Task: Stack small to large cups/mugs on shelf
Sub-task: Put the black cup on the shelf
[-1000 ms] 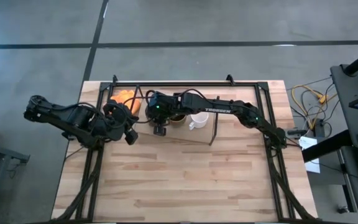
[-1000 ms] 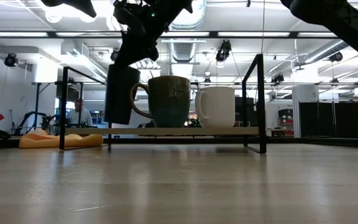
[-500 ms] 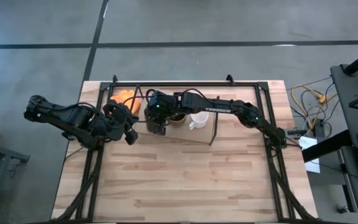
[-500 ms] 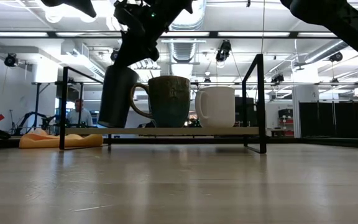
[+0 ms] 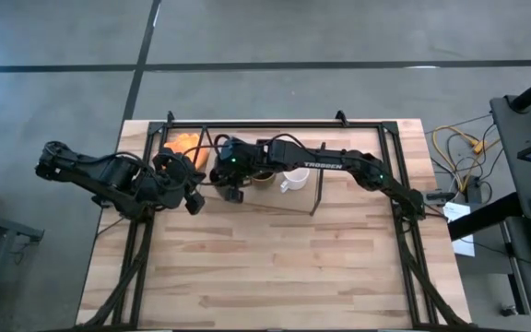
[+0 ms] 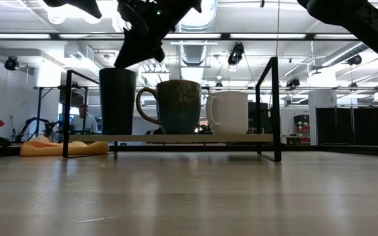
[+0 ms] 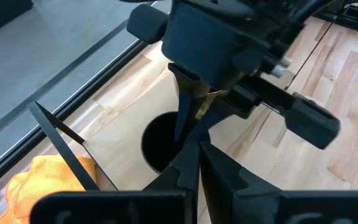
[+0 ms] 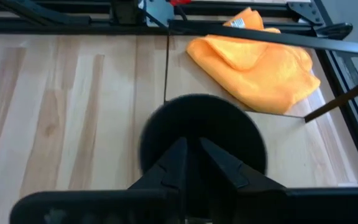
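Note:
Three mugs stand in a row on the shelf (image 6: 202, 137): the white mug (image 6: 228, 113), the brown mug (image 6: 179, 107) and the dark mug (image 6: 117, 101), each upright on its base. My right gripper (image 8: 191, 154) hangs over the dark mug's mouth (image 8: 204, 134), its fingers a narrow gap apart. In the left wrist view one of its fingers (image 7: 182, 118) reaches down at the mug's rim. My left gripper (image 5: 192, 198) waits shut in the air left of the shelf. My right gripper comes at the dark mug's rim (image 7: 166, 121) slanting down from above. I cannot tell whether its fingers touch the rim. The mug stands upright on the shelf board on its own base.
An orange cloth (image 5: 187, 146) lies on the table at the far left, behind the shelf's left end. Black wire frames (image 6: 272, 108) rise at both ends of the shelf. The near half of the wooden tabletop (image 5: 275, 267) is bare wood.
The dark mug hung tilted under my right gripper with its base just off the shelf. It has come down, swung upright and now stands on the shelf's left end, a little farther from the brown mug. My right gripper stays just above its rim.

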Motion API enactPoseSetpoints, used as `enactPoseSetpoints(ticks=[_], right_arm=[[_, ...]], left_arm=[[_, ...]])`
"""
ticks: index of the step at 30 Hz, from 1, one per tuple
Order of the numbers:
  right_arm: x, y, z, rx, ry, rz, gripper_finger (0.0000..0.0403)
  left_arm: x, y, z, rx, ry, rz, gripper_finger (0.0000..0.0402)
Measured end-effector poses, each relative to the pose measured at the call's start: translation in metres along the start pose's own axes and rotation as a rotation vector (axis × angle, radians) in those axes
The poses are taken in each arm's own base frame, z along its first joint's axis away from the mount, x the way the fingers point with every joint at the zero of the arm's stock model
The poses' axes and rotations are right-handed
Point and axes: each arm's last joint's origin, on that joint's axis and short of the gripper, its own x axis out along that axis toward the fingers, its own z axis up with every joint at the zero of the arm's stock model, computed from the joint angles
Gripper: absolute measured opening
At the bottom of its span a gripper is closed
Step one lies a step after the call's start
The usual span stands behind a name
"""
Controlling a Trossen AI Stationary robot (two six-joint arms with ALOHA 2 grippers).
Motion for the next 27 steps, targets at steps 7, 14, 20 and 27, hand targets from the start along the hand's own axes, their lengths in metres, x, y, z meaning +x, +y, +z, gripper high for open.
enactPoseSetpoints(ticks=[7, 14, 20, 27], right_arm=[[0.003, -0.001, -0.003, -0.018, 0.01, -0.027, 0.001], [0.002, -0.001, 0.004, 0.003, -0.048, -0.083, 0.0008], [-0.007, 0.03, 0.008, 0.024, -0.053, -0.035, 0.0008], [-0.016, 0.072, 0.01, -0.019, -0.053, -0.037, 0.0008]], left_arm=[[0.0, 0.0, 0.0, 0.003, 0.001, 0.0, 0.0], [0.001, 0.0, -0.001, 0.006, 0.003, 0.002, 0.0], [0.003, 0.001, -0.005, 0.03, 0.025, 0.022, 0.0], [0.002, 0.003, -0.006, 0.04, 0.034, 0.03, 0.0]])
